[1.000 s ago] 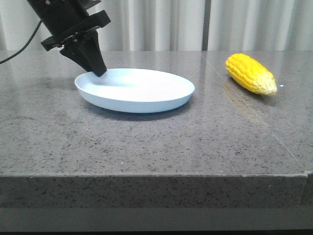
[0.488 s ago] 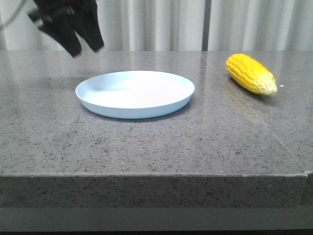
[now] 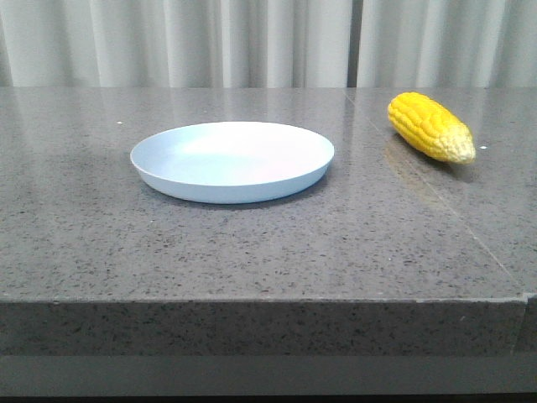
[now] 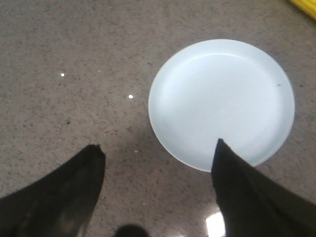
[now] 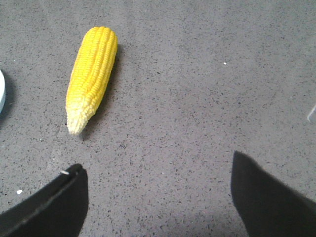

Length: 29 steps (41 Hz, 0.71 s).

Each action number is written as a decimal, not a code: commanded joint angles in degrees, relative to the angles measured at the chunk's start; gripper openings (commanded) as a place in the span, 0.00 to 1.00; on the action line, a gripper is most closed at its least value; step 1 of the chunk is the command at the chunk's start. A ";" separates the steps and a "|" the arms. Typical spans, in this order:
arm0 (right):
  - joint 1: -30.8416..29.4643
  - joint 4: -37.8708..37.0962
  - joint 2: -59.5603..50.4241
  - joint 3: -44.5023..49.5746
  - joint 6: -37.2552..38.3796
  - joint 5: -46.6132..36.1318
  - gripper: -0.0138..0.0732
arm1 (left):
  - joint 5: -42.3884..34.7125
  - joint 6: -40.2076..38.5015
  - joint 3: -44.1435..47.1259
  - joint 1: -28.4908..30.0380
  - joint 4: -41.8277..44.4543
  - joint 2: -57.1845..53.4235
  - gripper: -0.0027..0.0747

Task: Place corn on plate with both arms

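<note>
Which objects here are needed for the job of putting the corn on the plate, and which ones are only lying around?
Belonging to the job:
- corn, lying on the table to the right of the plate, not touching it
- plate, with nothing on it
- left gripper, jaws open, above the plate
- right gripper, jaws open, above the corn

Just there:
- grey stone table
- curtain behind it

Neither of my arms shows in the front view, but from the wrists I see my left gripper (image 4: 158, 150) and my right gripper (image 5: 158, 165) both held above the surface, each with its two dark fingers spread wide and gripping nothing.
</note>
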 commanded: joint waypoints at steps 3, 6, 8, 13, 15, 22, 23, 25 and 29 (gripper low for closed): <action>0.10 0.22 0.33 -1.85 -0.40 -4.28 0.86 | -7.44 -3.05 8.83 -2.86 0.79 -11.54 0.63; 0.10 0.22 0.33 -1.85 -0.40 -4.28 0.86 | -9.60 -4.71 13.77 -2.88 0.79 -16.14 0.63; 0.10 0.22 0.33 -1.85 -0.40 -4.28 0.86 | -10.96 -6.29 17.08 -2.88 1.09 -19.79 0.63; 0.10 0.22 0.33 -1.85 -0.40 -4.28 0.86 | -14.14 -9.30 24.48 -2.88 1.21 -27.38 0.63; 0.10 0.22 0.33 -1.85 -0.40 -4.28 0.86 | -15.16 -10.08 27.55 -2.88 1.21 -30.31 0.63; 0.10 0.22 0.33 -1.85 -0.40 -4.28 0.86 | -16.96 -11.79 34.98 -2.88 0.70 -39.30 0.63; 0.10 0.22 0.33 -1.85 -0.40 -4.28 0.86 | -17.07 -11.79 36.08 -2.88 0.40 -40.34 0.63; 0.10 0.22 0.33 -1.85 -0.40 -4.28 0.86 | -17.33 -11.79 37.69 -2.88 0.27 -42.50 0.63; 0.10 0.22 0.33 -1.85 -0.40 -4.28 0.86 | -17.60 -11.79 39.86 -2.88 0.27 -45.97 0.63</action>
